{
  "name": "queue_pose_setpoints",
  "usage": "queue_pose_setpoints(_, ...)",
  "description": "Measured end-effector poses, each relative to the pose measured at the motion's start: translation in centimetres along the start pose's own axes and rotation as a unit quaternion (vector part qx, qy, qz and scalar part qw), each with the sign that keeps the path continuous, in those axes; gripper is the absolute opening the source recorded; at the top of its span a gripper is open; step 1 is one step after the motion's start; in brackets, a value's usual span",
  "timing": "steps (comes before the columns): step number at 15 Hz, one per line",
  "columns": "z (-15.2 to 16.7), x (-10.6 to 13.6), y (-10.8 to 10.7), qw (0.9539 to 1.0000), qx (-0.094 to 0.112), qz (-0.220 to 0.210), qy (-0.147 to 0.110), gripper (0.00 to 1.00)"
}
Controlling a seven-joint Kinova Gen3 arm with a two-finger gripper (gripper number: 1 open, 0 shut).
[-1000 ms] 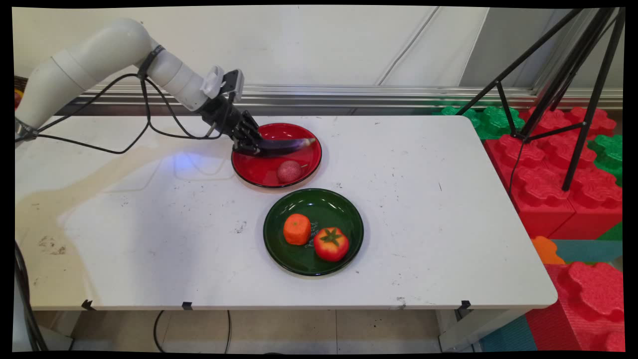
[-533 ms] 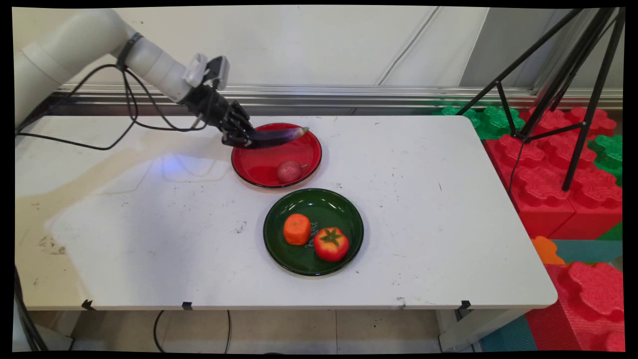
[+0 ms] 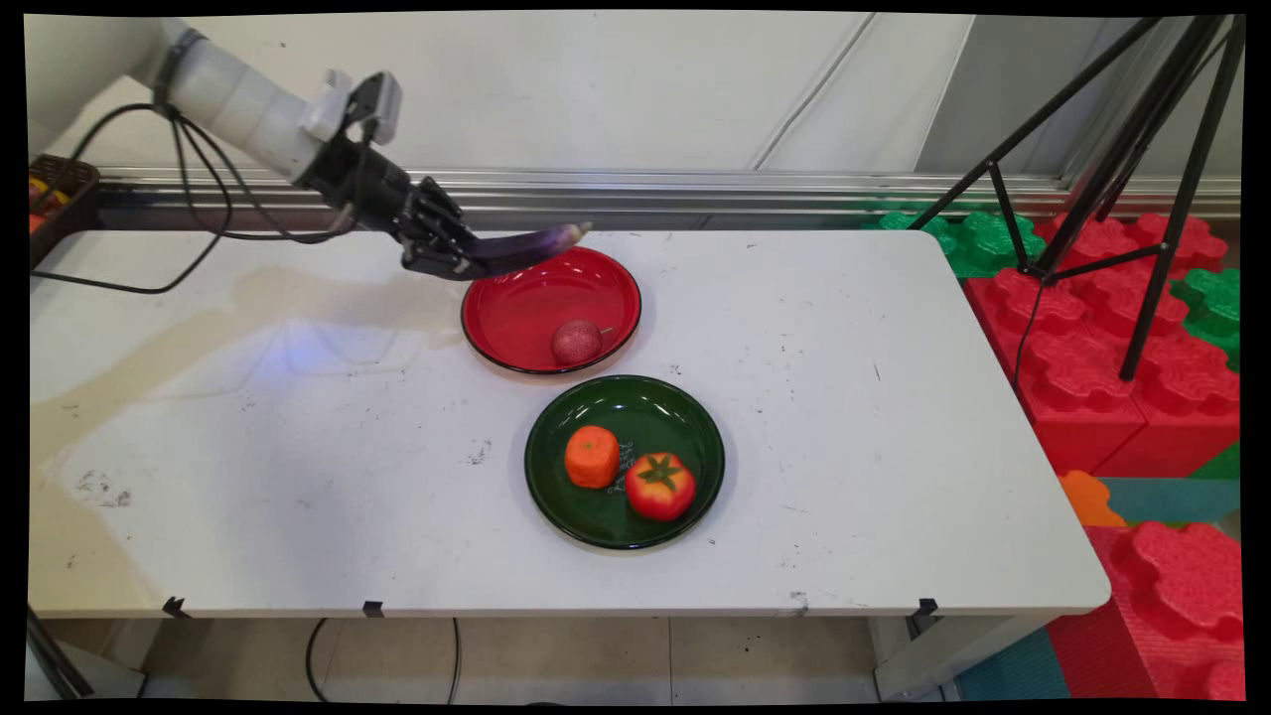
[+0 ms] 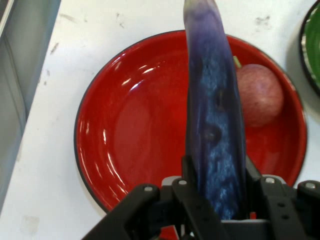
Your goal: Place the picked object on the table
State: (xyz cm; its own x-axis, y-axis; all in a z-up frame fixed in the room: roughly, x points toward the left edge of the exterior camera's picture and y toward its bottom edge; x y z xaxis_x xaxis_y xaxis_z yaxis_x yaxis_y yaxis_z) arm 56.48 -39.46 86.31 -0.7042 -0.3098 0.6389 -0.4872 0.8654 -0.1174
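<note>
The white table [image 3: 894, 417] has a scuffed, speckled top with the arm's tan shadow along its left part, and small black tabs sit on its near edge. Behind it runs a pale wall with a metal rail along its foot. To the right of the table stand large red foam blocks [image 3: 1092, 377] with green ones behind them, and a black tripod [image 3: 1142, 199] rises over them. At the far left edge, just off the table, part of a dark basket [image 3: 60, 194] shows.

Two plates lie on the table, near each other but apart: one glossy red round plate [image 3: 516, 318] toward the far side and one glossy dark green round plate [image 3: 685, 427] nearer the camera. The red plate holds one small pinkish-red round fruit [image 3: 577, 341] at its near right part. The green plate holds two things side by side: one orange, ridged tangerine-like toy [image 3: 592, 456] and one red toy tomato with a green star-shaped stalk [image 3: 660, 486].

The black two-finger gripper [image 3: 452, 256] is clenched on the thick end of one long, curved purple toy eggplant [image 3: 526, 248]. The eggplant is held in the air above the red plate's far left rim, its pale tip pointing right and slightly up. In the hand view the eggplant [image 4: 215, 125] runs up from between the fingers [image 4: 192, 182], with the red plate [image 4: 135, 130] and the round fruit [image 4: 260, 95] below it.
</note>
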Motion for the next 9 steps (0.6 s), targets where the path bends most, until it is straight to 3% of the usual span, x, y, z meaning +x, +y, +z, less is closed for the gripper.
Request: queue_pose_setpoints(9,-5.8,-2.0,5.2,0.9990,-0.016,-0.042,-0.010,0.00)
